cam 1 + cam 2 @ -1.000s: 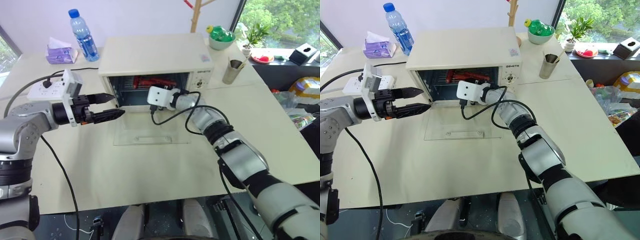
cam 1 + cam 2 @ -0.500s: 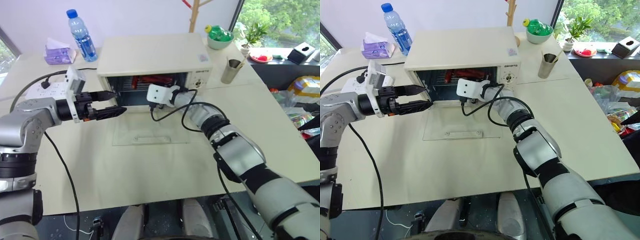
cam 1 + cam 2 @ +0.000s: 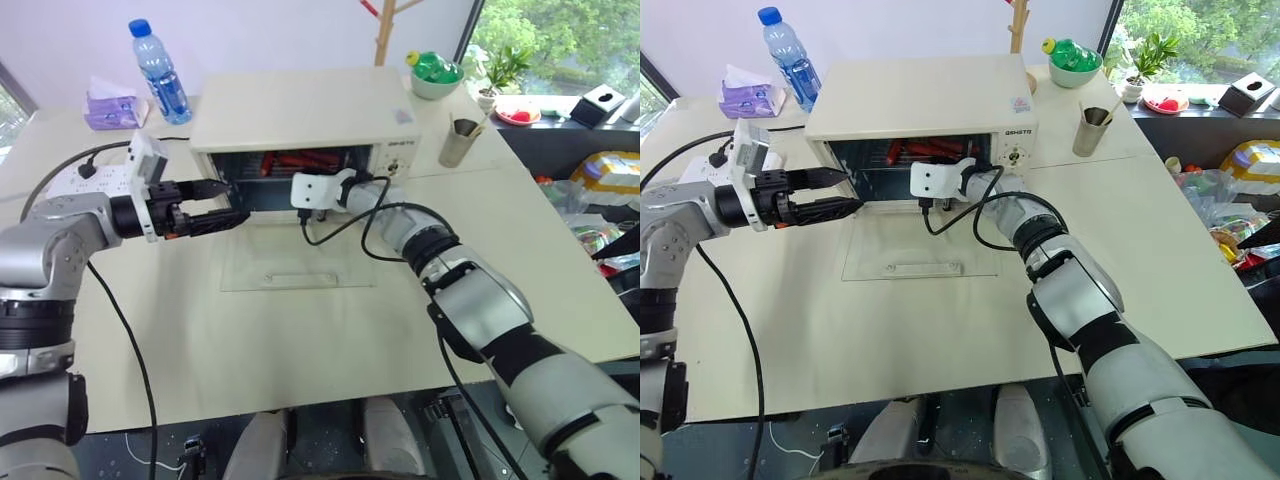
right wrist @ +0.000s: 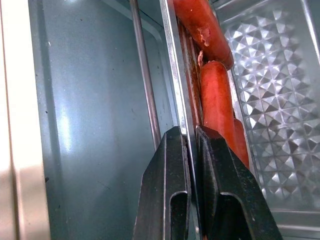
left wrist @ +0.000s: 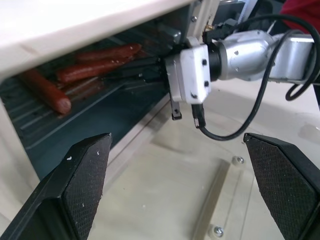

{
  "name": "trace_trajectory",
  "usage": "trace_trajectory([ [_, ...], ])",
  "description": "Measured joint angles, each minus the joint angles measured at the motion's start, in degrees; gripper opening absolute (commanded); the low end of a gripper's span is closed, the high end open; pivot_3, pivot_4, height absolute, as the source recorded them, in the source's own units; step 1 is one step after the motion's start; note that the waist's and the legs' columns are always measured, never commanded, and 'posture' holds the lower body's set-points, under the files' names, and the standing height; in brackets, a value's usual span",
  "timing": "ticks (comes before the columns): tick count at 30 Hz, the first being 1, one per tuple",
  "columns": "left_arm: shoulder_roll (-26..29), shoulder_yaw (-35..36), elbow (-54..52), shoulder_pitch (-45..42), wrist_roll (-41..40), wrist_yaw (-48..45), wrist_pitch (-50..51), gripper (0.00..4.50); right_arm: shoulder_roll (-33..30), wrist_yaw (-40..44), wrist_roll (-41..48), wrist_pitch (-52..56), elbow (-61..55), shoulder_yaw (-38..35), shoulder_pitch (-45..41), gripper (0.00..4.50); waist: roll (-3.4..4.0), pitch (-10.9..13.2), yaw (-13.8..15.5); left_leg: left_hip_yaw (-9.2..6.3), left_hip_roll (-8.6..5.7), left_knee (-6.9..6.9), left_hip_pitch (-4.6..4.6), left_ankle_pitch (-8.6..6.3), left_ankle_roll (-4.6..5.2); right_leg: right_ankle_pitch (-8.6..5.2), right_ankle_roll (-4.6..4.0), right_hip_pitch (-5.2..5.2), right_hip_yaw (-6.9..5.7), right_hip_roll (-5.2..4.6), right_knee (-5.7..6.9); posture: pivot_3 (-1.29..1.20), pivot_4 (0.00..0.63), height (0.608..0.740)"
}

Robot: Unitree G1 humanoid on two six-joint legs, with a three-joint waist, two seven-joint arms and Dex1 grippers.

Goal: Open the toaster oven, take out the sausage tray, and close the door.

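The left tool (image 3: 222, 204), fingers spread wide and gripping nothing, is hovering level at the left edge of the toaster oven (image 3: 305, 110) mouth, pointing across the opening from just outside it. The oven is standing at the back of the tabletop (image 3: 300, 330), and the door (image 3: 298, 267) is lying fully dropped, flat on the surface in front of it, so the opening step looks finished. Inside the cavity, the sausage tray (image 4: 272, 105) is sitting on its rack with red-orange sausages (image 5: 95, 67) lying along it. Further right, the right tool (image 4: 192, 150) is reaching into the chamber, its two fingers pinched nearly together on the tray's thin front rim, one finger on each side of the lip. The step in hand appears to be taking hold of the tray for removal. The next move probably calls for a straight, level pull outward over the lowered door, with the free left tool perhaps coming in to support the other side.
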Motion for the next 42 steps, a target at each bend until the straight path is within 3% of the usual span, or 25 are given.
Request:
trace_trajectory([
  [9, -0.7, -2.5, 6.6, -3.4, 2.8, -2.7, -2.3, 4.50, -1.8, 0.7, -1.2, -0.2, -7.3, 0.0, 4.0, 0.03, -0.01, 0.0, -0.1, 0.00, -0.09, -0.01, -0.01, 0.00, -0.02, 0.00, 0.00, -0.02, 0.01, -0.01, -0.02, 0.00, 0.150, 0.739],
  [30, -1.5, -4.2, 12.6, -6.6, 6.7, -6.9, -5.1, 4.50, -9.0, 8.9, -1.6, 3.3, -38.4, -0.1, 20.4, 0.03, -0.02, 0.0, 0.0, 0.05, -0.10, 0.05, -0.02, 0.00, -0.01, 0.00, 0.01, -0.03, 0.01, 0.00, 0.07, 0.00, 0.150, 0.739],
  [42, -1.9, -4.2, 13.2, -7.2, 7.5, -7.5, -5.3, 4.50, -10.1, 10.2, -1.2, 4.9, -43.0, -0.3, 22.8, 0.03, -0.03, 0.0, 0.2, 0.06, -0.10, 0.06, -0.02, -0.02, 0.02, 0.00, 0.01, -0.03, 0.01, -0.01, 0.07, 0.00, 0.150, 0.739],
])
